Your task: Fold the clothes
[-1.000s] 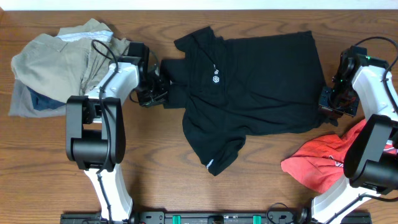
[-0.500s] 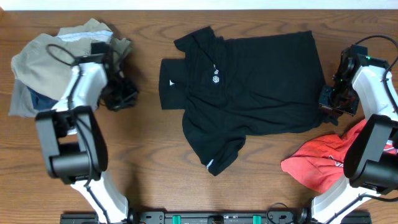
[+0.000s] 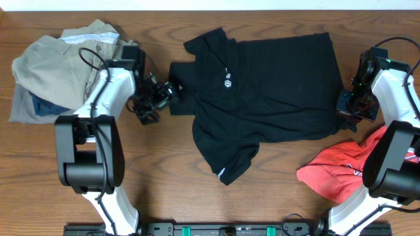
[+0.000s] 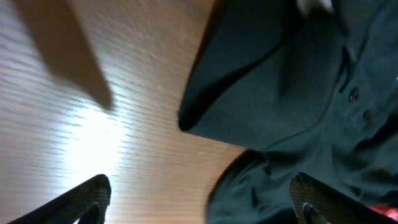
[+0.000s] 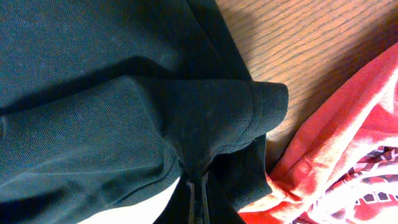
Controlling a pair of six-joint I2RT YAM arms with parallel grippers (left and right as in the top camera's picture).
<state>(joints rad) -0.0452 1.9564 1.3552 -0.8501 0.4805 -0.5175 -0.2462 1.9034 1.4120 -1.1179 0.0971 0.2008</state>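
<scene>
Tabletop (image 3: 262, 190) bears black shirt (image 3: 269, 92), left end effector (image 3: 161, 98) released, right end effector (image 3: 344, 110) gripping it.

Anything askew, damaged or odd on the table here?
Nothing looks damaged. The black shirt isn't lying flat: its hem corner is bunched into a fold pinched by the right gripper. The red tee lies crumpled right beside that corner.

bare table (image 3: 164, 164) below black shirt (image 3: 262, 92), khaki pile (image 3: 59, 59) left, red tee (image 3: 335, 174) right
</scene>
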